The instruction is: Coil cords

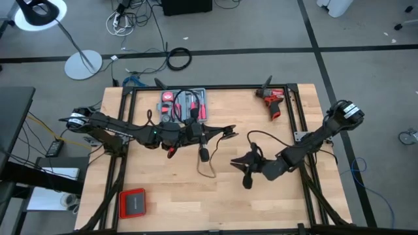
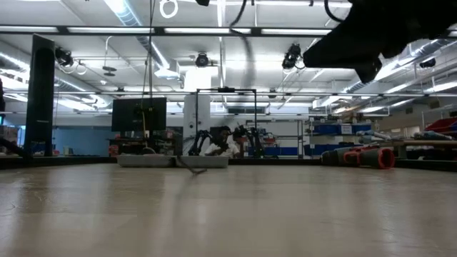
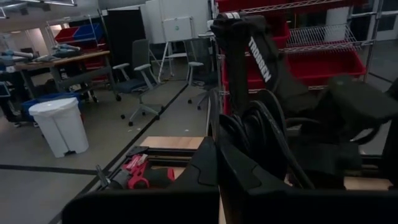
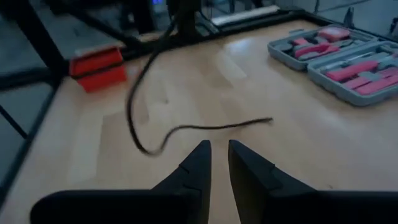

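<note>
The cord is a thin black cable. Several of its loops (image 3: 258, 134) stand up between the fingers of my left gripper (image 1: 227, 131), which is shut over the table's middle and points level toward the right edge. From there the cord drops toward the table. Its tail (image 4: 205, 127) lies slack on the wood, also seen in the high view (image 1: 208, 172). My right gripper (image 4: 219, 150) hovers low, to the right of that tail (image 1: 241, 171). It tilts slightly down, with a narrow gap between its fingers and nothing in it. My left gripper holds several loops of the cord (image 3: 249, 140) pinched between its two shut fingers, coming at them level from the table's left. The loops stand clear of the table. The rest of the cord hangs slack below, with its tail end on the wood.
An open grey tool case (image 1: 184, 104) with red-handled tools sits at the far side behind the left arm. A red drill (image 1: 273, 102) lies far right, and a red box (image 1: 133, 202) near left. Black frame rails (image 1: 307, 124) edge the table. Bare wood lies around the tail.
</note>
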